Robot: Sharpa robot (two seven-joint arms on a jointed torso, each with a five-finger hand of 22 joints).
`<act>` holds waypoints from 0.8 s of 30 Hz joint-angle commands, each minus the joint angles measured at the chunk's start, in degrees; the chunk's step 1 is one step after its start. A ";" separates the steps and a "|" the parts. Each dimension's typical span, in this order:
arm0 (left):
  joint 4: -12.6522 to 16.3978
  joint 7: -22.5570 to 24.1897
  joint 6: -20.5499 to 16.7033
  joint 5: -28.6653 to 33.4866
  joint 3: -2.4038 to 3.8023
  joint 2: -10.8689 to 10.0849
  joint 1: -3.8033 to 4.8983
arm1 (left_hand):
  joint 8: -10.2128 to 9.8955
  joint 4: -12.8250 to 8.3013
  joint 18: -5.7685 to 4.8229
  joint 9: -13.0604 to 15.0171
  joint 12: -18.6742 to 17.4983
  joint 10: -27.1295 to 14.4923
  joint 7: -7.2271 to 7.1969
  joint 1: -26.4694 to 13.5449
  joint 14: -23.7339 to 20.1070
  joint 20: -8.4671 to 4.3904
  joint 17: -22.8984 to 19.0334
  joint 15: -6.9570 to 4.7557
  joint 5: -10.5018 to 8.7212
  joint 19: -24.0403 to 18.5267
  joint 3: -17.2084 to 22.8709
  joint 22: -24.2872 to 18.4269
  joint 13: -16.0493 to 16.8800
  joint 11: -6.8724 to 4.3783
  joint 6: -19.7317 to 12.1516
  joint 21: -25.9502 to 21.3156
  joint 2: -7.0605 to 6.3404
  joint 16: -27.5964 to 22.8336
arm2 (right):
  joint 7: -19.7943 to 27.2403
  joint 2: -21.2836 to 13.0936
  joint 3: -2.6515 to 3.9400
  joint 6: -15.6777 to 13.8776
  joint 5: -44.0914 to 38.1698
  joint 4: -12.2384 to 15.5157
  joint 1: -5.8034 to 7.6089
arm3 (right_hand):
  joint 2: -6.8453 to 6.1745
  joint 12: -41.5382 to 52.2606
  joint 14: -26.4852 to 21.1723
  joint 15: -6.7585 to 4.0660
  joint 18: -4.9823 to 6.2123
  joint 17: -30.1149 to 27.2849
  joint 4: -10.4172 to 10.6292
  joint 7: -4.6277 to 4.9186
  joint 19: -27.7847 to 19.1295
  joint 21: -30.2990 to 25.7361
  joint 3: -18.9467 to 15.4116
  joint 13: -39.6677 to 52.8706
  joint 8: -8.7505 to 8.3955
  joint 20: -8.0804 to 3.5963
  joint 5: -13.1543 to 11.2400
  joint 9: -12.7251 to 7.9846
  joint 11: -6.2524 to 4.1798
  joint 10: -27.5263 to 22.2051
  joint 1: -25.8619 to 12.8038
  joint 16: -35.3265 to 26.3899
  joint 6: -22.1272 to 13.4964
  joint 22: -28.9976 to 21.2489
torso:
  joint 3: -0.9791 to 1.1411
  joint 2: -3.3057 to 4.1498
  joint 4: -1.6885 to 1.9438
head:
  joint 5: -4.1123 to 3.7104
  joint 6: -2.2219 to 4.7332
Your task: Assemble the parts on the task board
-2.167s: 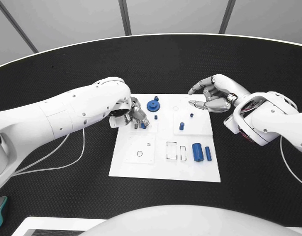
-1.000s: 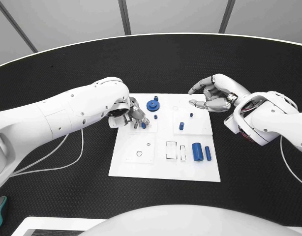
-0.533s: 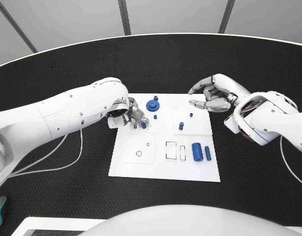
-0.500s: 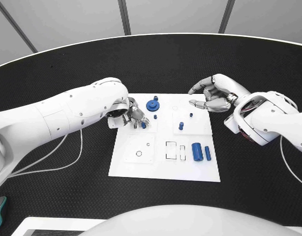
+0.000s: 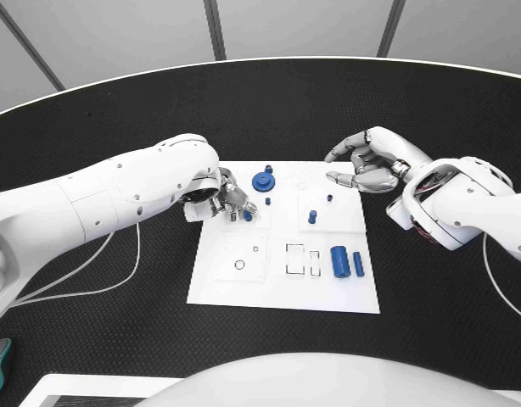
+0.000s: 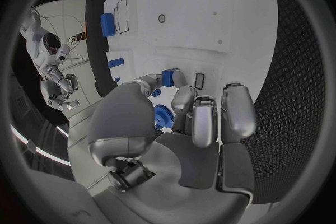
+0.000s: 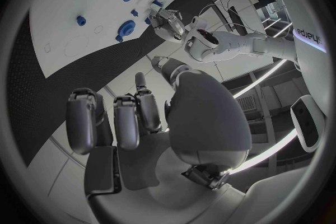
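Little has moved — the left robot hand (image 5: 230, 202) still pinches a small blue part (image 6: 168, 77) over the board (image 5: 285, 288); the right robot hand (image 5: 365, 165) hovers, fingers curled, holding nothing.

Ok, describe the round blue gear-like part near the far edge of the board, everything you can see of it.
The blue gear-like part is a round disc with a toothed rim and a raised knob on top, plastic by its look. It sits flat on the task board near its far edge, in the left half. The left hand works just beside it; in the left wrist view the part shows behind the fingers, and whether they touch it cannot be told.
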 commanded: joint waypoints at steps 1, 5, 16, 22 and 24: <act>0.17 -0.04 0.01 0.00 0.00 -0.21 0.00 | -0.09 -0.05 -1.08 0.02 0.14 -0.32 0.40 -0.03 5.80 -0.48 13.22 0.01 -0.38 0.07 -0.45 -0.08 0.01 -0.04 -0.07 -0.16 -0.51 0.02 | 0.01 0.02 0.00 0.03 0.00 -0.04 0.00 | -0.69 -0.19 4.55 -0.38 0.58 9.05 0.07 0.15 2.30 -0.36 0.13 4.68 0.20 -0.35 0.26 -0.09 -0.07 -0.48 0.05 -0.32 0.06 7.33 | 0.02 -0.04 0.00 | 0.06 -0.03; 0.50 -0.12 0.09 0.00 0.00 -0.50 0.00 | -0.09 0.06 -1.09 0.03 0.16 -0.30 0.40 0.04 5.80 -0.48 13.21 0.01 -0.55 0.08 -0.62 -0.05 0.05 -0.05 -0.06 -0.15 -0.56 0.02 | 0.01 0.04 0.00 0.06 0.00 -0.12 0.00 | -0.69 -0.19 4.55 -0.38 0.58 9.05 0.07 0.15 2.30 -0.36 0.13 4.68 0.20 -0.35 0.26 -0.09 -0.07 -0.48 0.05 -0.32 0.06 7.33 | 0.05 -0.08 0.01 | 0.11 0.08; 1.19 -0.21 -0.30 -0.02 0.01 -1.07 0.01 | -0.06 0.23 -1.10 0.05 0.27 -0.21 0.38 0.20 5.79 -0.48 13.17 0.00 -0.85 0.11 -0.88 0.02 0.23 -0.06 0.00 -0.12 -0.60 0.01 | 0.08 0.16 -0.01 0.31 0.00 -0.31 0.00 | -0.69 -0.19 4.55 -0.38 0.58 9.05 0.07 0.15 2.30 -0.36 0.13 4.68 0.20 -0.35 0.26 -0.09 -0.07 -0.48 0.05 -0.32 0.06 7.33 | 0.07 -0.03 -0.02 | 0.30 0.35; 1.12 -0.12 -0.67 -0.02 0.01 -1.04 0.01 | -0.06 0.23 -1.10 0.05 0.27 -0.21 0.38 0.20 5.79 -0.48 13.17 0.00 -0.85 0.11 -0.88 0.02 0.23 -0.06 0.00 -0.12 -0.60 0.01 | 0.10 0.22 -0.01 0.38 0.00 -0.37 -0.01 | -0.69 -0.21 4.53 -0.38 0.59 8.99 0.11 0.14 2.27 -0.44 0.15 4.67 0.21 -0.35 0.28 -0.12 -0.07 -0.49 0.00 -0.36 0.05 7.26 | 0.07 0.07 -0.04 | 0.29 0.48; 1.08 -0.09 -0.77 -0.02 0.01 -1.03 0.01 | -0.04 0.28 -1.10 0.06 0.35 -0.14 0.36 0.28 5.78 -0.48 13.14 0.00 -0.90 0.10 -0.92 -0.01 0.37 -0.08 0.04 -0.14 -0.54 0.00 | 0.10 0.22 -0.01 0.39 0.00 -0.37 -0.01 | -0.69 -0.21 4.53 -0.38 0.59 8.99 0.11 0.14 2.27 -0.44 0.15 4.67 0.21 -0.35 0.28 -0.12 -0.07 -0.49 0.00 -0.36 0.05 7.26 | 0.05 0.09 -0.05 | 0.26 0.50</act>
